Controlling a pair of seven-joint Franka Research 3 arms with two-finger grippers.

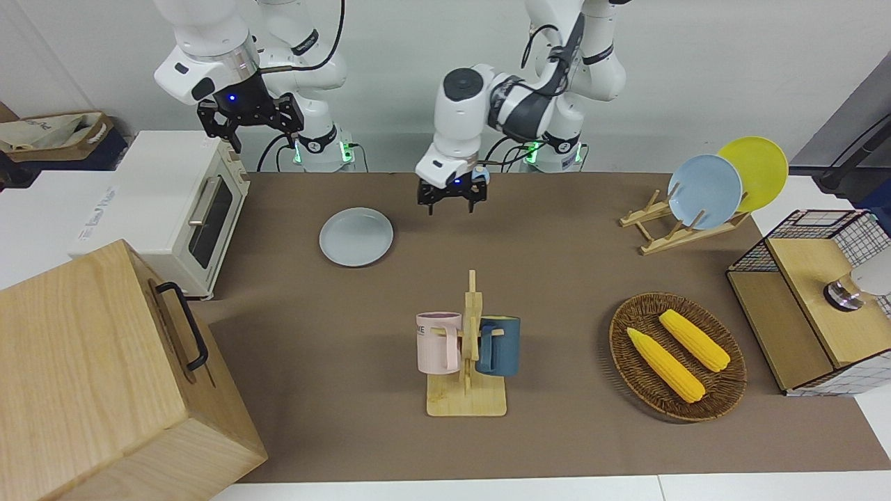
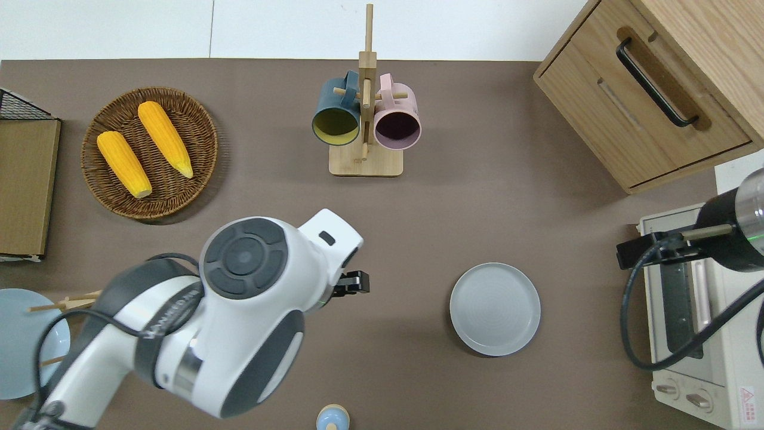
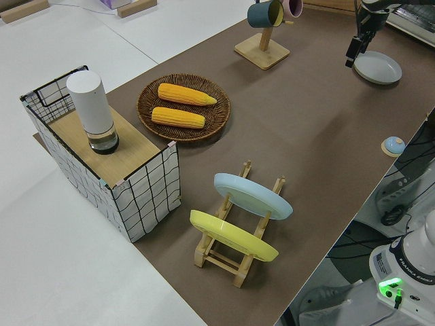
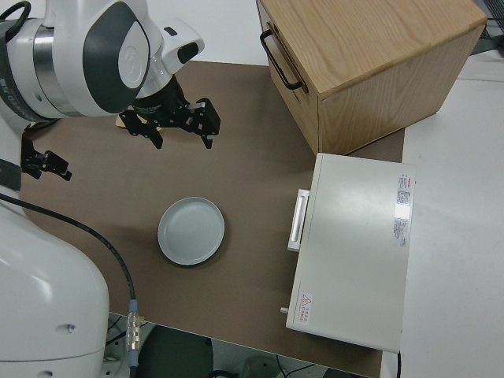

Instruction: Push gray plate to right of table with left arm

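The gray plate (image 1: 356, 236) lies flat on the brown table (image 1: 557, 278), near the toaster oven at the right arm's end; it also shows in the overhead view (image 2: 495, 309) and the right side view (image 4: 191, 231). My left gripper (image 1: 452, 206) is open and empty, raised above bare table beside the plate, toward the left arm's end, well apart from it. In the overhead view the arm hides most of it; one of its fingers (image 2: 357, 282) shows. My right arm is parked with its gripper (image 1: 249, 129) open.
A toaster oven (image 1: 188, 202) and a wooden cabinet (image 1: 104, 376) stand at the right arm's end. A mug rack (image 1: 468, 355) stands mid-table, farther out. A corn basket (image 1: 677, 356), a plate rack (image 1: 703, 195) and a wire crate (image 1: 814, 306) fill the left arm's end.
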